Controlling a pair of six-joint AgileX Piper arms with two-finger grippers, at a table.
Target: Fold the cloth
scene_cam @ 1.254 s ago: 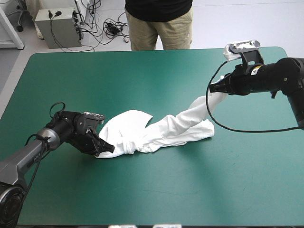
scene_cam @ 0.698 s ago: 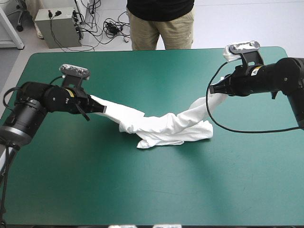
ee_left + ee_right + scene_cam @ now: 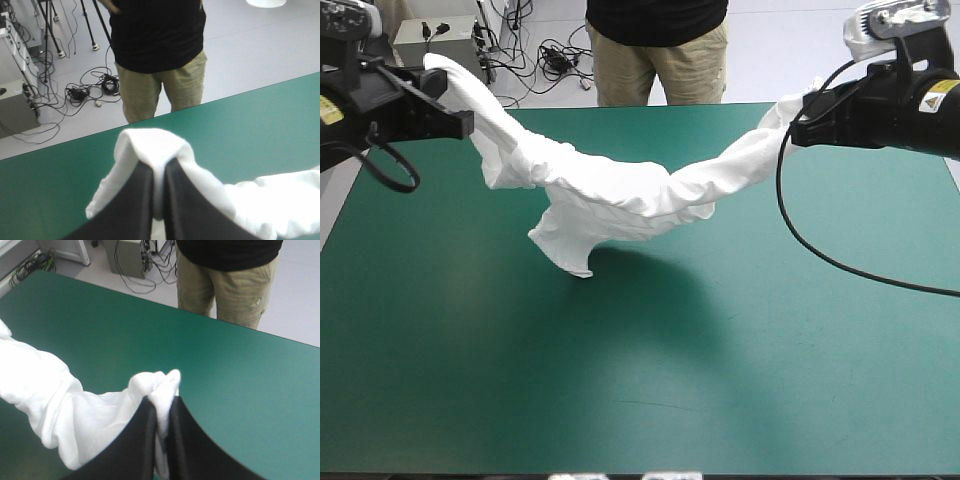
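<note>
The white T-shirt [image 3: 620, 195] hangs in the air as a twisted band strung between both grippers, sagging in the middle with a loose flap drooping toward the teal-green table [image 3: 640, 380]. High at the far left, my left gripper [image 3: 455, 118] is shut on one end of it. In the left wrist view the T-shirt [image 3: 150, 145] bulges over the tips of that gripper [image 3: 159, 165]. My right gripper [image 3: 800, 115] is raised at the far right, shut on the other end. Cloth [image 3: 75, 410] wraps the right gripper [image 3: 161, 407] and trails off beside it.
The T-shirt's shadow [image 3: 660, 290] falls on the table under the sagging part. The far edge of the table [image 3: 240, 97] runs just ahead of both grippers.
Both arms have risen, the left one the most, from table level up to the far left. The T-shirt has come fully off the table and now hangs stretched between them.
</note>
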